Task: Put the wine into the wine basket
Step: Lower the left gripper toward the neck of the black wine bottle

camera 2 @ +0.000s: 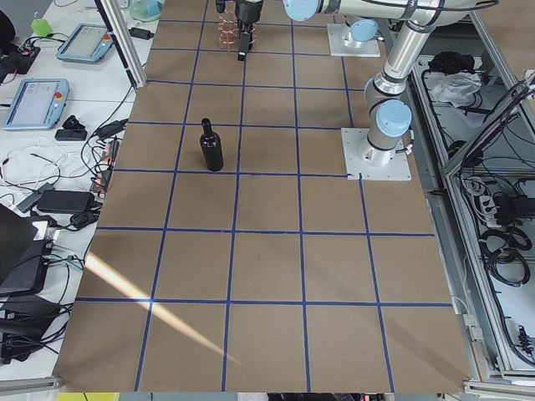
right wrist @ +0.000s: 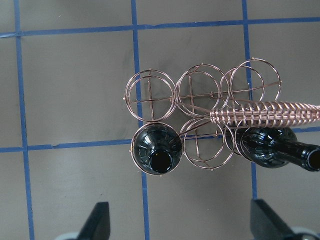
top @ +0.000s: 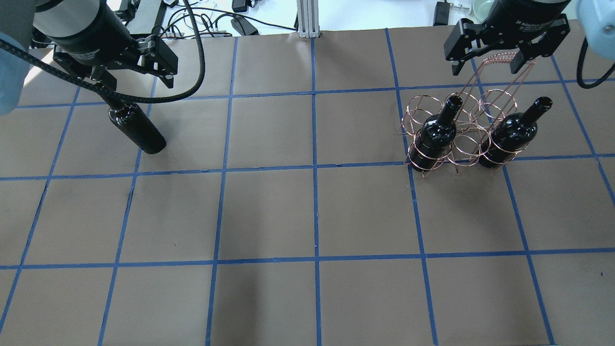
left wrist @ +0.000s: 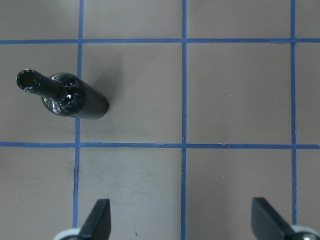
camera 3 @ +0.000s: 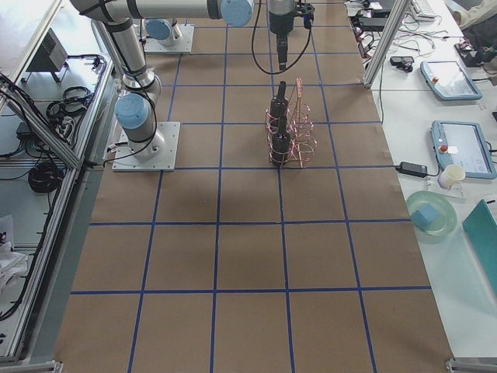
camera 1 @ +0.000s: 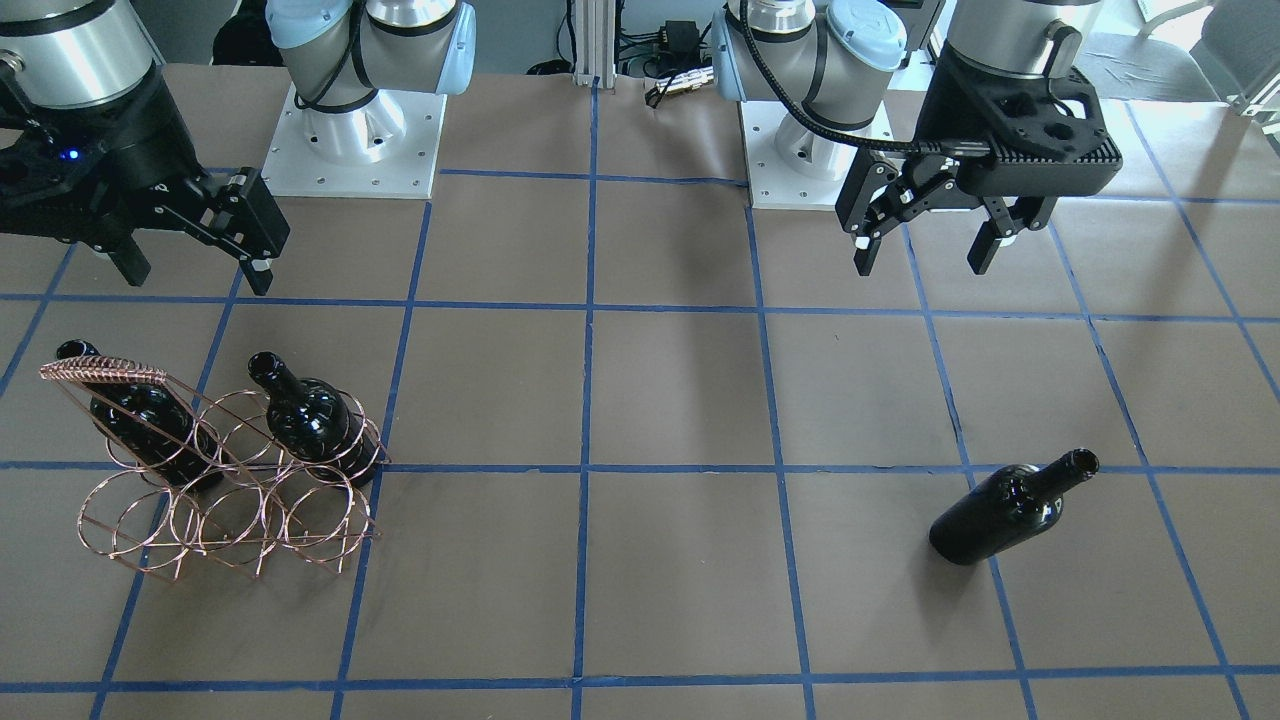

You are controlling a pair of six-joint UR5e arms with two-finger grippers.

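I have the left gripper (camera 1: 930, 250) hanging over the table (left wrist: 235, 95) with its fingers spread wide and nothing between them. The wine (left wrist: 70, 97) stands upright on the table, below and ahead of those fingers, out past the one at the wrist view's left and well apart from both. My right gripper (right wrist: 182, 225) is spread and empty too, above the wine basket (right wrist: 260, 114). A second bottle (right wrist: 160, 150) and a third bottle (right wrist: 272, 150) sit in the end rings of the row nearer its fingers.
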